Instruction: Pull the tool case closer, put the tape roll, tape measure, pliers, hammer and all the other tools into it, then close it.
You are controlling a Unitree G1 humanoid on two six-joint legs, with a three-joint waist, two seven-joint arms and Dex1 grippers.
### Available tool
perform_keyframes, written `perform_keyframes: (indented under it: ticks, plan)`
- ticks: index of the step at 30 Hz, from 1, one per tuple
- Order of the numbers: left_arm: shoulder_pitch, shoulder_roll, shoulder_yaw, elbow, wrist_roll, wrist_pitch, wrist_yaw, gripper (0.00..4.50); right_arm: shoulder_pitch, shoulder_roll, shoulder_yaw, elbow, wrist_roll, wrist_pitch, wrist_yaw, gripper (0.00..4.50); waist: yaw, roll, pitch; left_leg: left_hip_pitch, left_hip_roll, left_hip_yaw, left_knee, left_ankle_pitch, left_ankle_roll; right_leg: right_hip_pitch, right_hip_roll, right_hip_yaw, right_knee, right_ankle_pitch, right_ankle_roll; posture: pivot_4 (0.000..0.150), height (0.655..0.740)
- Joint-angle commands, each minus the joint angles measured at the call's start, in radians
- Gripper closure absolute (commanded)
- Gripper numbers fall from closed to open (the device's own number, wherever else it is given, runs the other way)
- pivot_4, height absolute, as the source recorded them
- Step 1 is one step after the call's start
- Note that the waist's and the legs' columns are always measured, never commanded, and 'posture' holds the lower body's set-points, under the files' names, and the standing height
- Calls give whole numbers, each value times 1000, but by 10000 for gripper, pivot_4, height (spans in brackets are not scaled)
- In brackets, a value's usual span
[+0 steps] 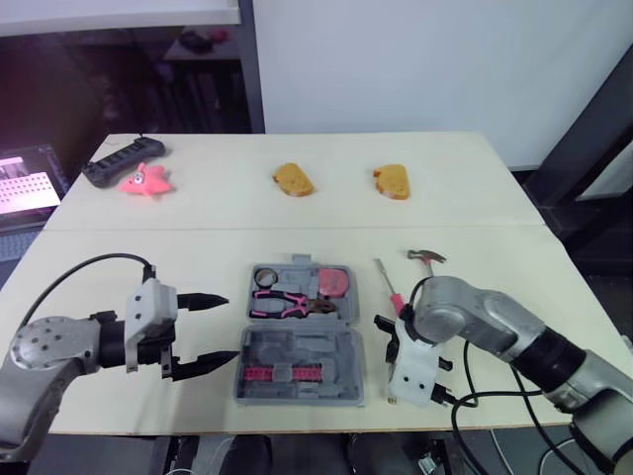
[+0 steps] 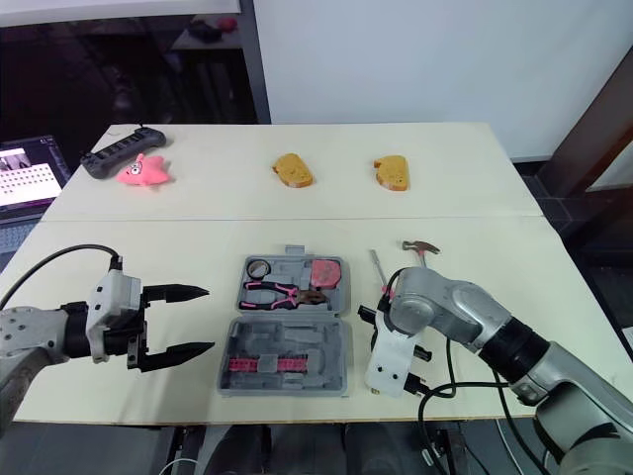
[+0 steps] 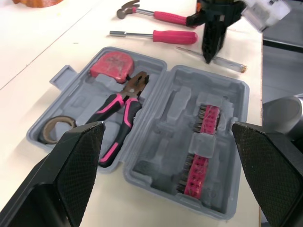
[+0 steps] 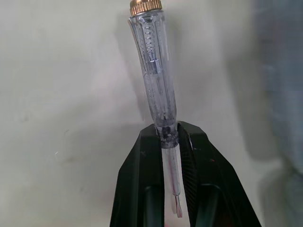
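Pale wooden counter [image 1: 475, 178], white wall behind. Grey moulded plastic tool case [image 1: 341, 361] lies open and flat near the front edge, between the two arms. Loaded in its far half: brown tape roll [image 1: 265, 277], pink tape measure [image 1: 334, 281], pink-handled pliers [image 1: 287, 302]. Out on the counter just right of the case: steel hammer with pink grip [image 1: 427, 257], pink-handled screwdriver [image 1: 389, 287], clear screwdriver with a brass end cap [image 4: 156, 71]. Right tool [image 4: 169, 130] points down at the counter, fingers narrow and pinched on the clear screwdriver where handle meets shaft; it looks to be lying on the surface. Left tool [image 1: 232, 327] hovers just left of the case, fingers spread wide, holding nothing. Step in hand, as judged: pickup of the clear screwdriver. Next move calls for a lift, a carry left over the case and a release into a free recess. The grip sits off the handle's middle, so the screwdriver may swing. Hammer and pink screwdriver remain, then the lid.
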Motion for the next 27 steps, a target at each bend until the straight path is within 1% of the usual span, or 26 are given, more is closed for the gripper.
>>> perform_keyframes:
  ticks: [1, 3, 4, 5, 6, 7, 8, 9, 10, 12, 13, 15, 16, 18, 20, 23, 27]
  plan:
    - [-10, -7, 0, 6, 1, -19, -2, 0, 43, -95, -164, -203, 255, 227, 78, 44912, 3, 1, 1, 0, 0, 0, 0, 0, 0, 0, 0, 0, 0, 0, 0, 1500, 7400]
    - [-12, -12, -3, 12, 5, -25, -3, 0, 91, -140, -260, -339, 399, 538, 101, 44912, 7, 1, 1, 0, 0, 0, 0, 0, 1, 0, 0, 0, 0, 0, 0, 1500, 7400]
    - [-12, -15, -4, 14, 7, -27, -2, 0, 105, -143, -309, -414, 477, 763, 82, 44912, 9, 1, 1, 0, 0, 0, 0, 0, 1, 0, 0, 0, 0, 0, 0, 1500, 7400]
    - [-11, -18, -6, 14, 9, -30, -1, 0, 101, -109, -355, -480, 556, 1044, 32, 44912, 8, 1, 1, 0, 0, -1, 0, 0, 1, 0, 0, 0, 0, 0, 0, 1500, 7400]
    - [-8, -22, -7, 11, 9, -30, 2, 0, 88, -63, -393, -520, 598, 1359, -20, 44912, 4, 1, 1, 0, 0, 0, 0, 0, 1, 0, 1, 0, 0, 0, 0, 1500, 7400]
    - [-4, -24, -6, 8, 8, -30, 4, 0, 80, -32, -418, -544, 627, 1585, -70, 44912, 0, 0, 0, 1, 1, -1, 0, 0, 1, 0, 1, 0, 0, 0, 0, 1500, 7400]
    - [1, -26, -5, 5, 8, -31, 5, 0, 72, -5, -434, -556, 642, 1765, -115, 44912, 0, 0, 0, 1, 1, -1, 0, 0, 1, 0, 1, 0, 1, 0, 0, 1500, 7400]
    - [7, -27, -2, 3, 6, -30, 3, 0, 75, 31, -458, -557, 634, 1927, -174, 44912, 3, 0, 0, 1, 1, -1, 1, 0, 0, -1, 1, 0, 1, 0, 0, 1500, 7400]
    - [11, -27, 0, 1, 5, -30, 1, 0, 90, 56, -482, -555, 636, 2022, -231, 44912, 5, 0, 0, 0, 0, -1, 0, 0, 0, -1, 1, 0, 1, 0, 0, 1500, 7400]
    - [20, -23, 0, 4, 8, -36, -8, 0, 158, 109, -550, -548, 646, 2097, -347, 44912, 17, 0, 0, -3, 0, -1, 0, 0, 0, -4, 1, 0, 0, 0, -1, 1500, 7400]
    - [23, -22, 1, 7, 9, -40, -11, 0, 192, 138, -587, -544, 665, 2099, -396, 44912, 22, 0, 0, -5, 0, -1, 1, 0, 0, -6, 1, 0, 0, 0, -1, 1500, 7400]
    - [24, -21, 1, 11, 10, -44, -14, 0, 260, 186, -638, -552, 700, 2099, -494, 44912, 27, 0, 0, -15, 0, -1, 1, 0, 0, -14, 1, 0, 0, 0, 0, 1500, 7400]
    - [18, -21, -2, 13, 10, -44, -13, 0, 321, 232, -658, -568, 695, 2099, -571, 44912, 27, 0, 0, -16, 0, -1, 1, 0, -1, -16, 1, 0, 0, 1, 2, 1500, 7400]
    - [11, -20, -7, 14, 10, -43, -13, 0, 403, 292, -678, -601, 711, 2099, -693, 44912, 26, 0, 0, -16, 0, -1, 1, 0, -1, -16, 1, 0, 0, 1, 3, 1500, 7400]
    - [9, -19, -7, 11, 9, -41, -13, 0, 470, 379, -703, -618, 715, 2099, -820, 44912, 23, 0, 0, -16, 0, -1, 0, 0, -1, -16, 1, 0, 0, 1, 3, 1500, 7400]
    - [14, -16, -2, 3, 5, -38, -14, 0, 523, 456, -734, -623, 720, 2099, -971, 44912, 15, 0, 0, -15, 0, 0, 0, 0, -1, -16, 1, 0, 0, 1, 2, 1500, 7400]
    - [19, -14, 2, -4, 3, -34, -12, 0, 536, 534, -742, -609, 713, 2099, -1133, 44912, 17, 0, 0, -16, 0, 0, 0, 1, -1, -16, 1, 0, 0, 0, 0, 1500, 7400]
